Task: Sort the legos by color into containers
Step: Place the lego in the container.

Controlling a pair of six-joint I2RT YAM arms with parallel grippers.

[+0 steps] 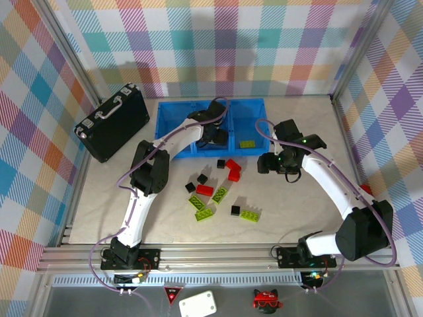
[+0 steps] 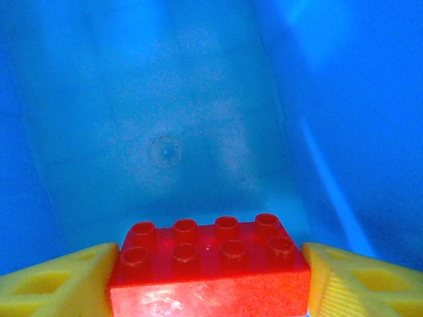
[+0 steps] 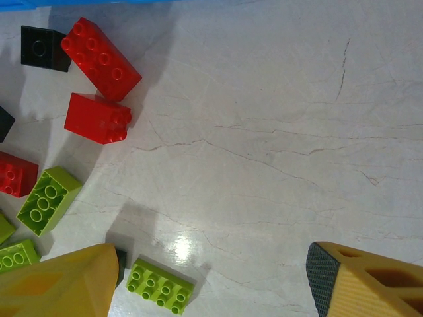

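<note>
Spans the view from above: pale table (image 1: 284, 214), with the long blue tray (image 1: 168, 115) along its far side, split into three open compartments. Holds a single lime brick (image 1: 248, 143) in the right-hand compartment.

Reaches into the middle compartment: left gripper (image 1: 215, 137). Seen from its own wrist camera (image 2: 210, 257), brackets the red brick (image 2: 211, 284) with a yellow finger (image 2: 59, 281) touching each short end, studs up, over bare blue floor. Cannot tell whether squeezing it or slack around it, nor whether the brick rests on that floor.

Hovers over open table just right of the loose pile (image 1: 215, 191): right gripper (image 3: 211, 277), spread wide, nothing between the fingers. Has the nearest lime brick (image 3: 160, 285) lying flat just beside the finger (image 3: 59, 284) at the lower left of that view, off-centre from the gap; two red bricks (image 3: 100, 58) close together, up at the far corner.

Probably light, rigid, hard plastic, not fragile. Glossy flat sides look slippery, so likely best pinched across two opposite flat faces at mid-length, never over the studs. Smallest of all, the black cubes (image 1: 235, 210): little face to press on, likely to squirt out of an off-centre pinch.
</note>
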